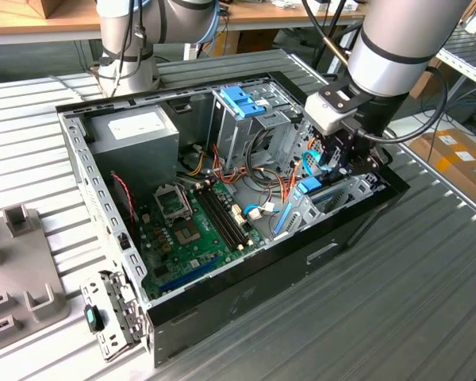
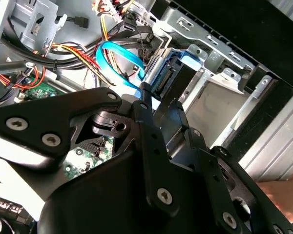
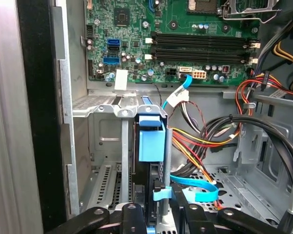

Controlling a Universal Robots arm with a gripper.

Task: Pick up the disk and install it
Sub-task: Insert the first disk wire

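Workshop benches of pale wood (image 1: 32,24) are running along twelve o'clock in the exterior view, and a cardboard box (image 1: 456,155) is sitting at three o'clock. Under everything a table (image 1: 428,262) of ribbed grey metal is spreading out, its ridges catching dull light. On it, a black computer case (image 1: 301,262) is lying on its side with the panel off, a long open box of thin sheet steel. My arm (image 1: 397,40), a smooth silver tube with black joints, is reaching down into the case from one o'clock.

Inside, a boxy grey power supply (image 1: 139,131) is filling the eleven o'clock corner, and the green motherboard (image 1: 190,230) is lying flat toward seven o'clock, studded with small parts and long dark memory slots (image 3: 200,46). A tall cage (image 1: 238,119) of perforated metal is standing near twelve o'clock, a blue plastic bracket (image 1: 242,99) capping it.

My gripper (image 1: 333,155) is working at the three o'clock end, over a bare metal drive bay (image 3: 105,109). I am clamping the disk (image 3: 150,141) between my black fingers (image 3: 131,219); it is standing on edge, partly down in the bay, a flat dark slab with a bright blue plastic rail. In the second wrist view, the disk (image 2: 172,80) is showing its connector end. Beside it, a flat blue ribbon cable (image 3: 195,187) is curling, and orange, yellow and black wires (image 3: 263,87) are bunching loosely.
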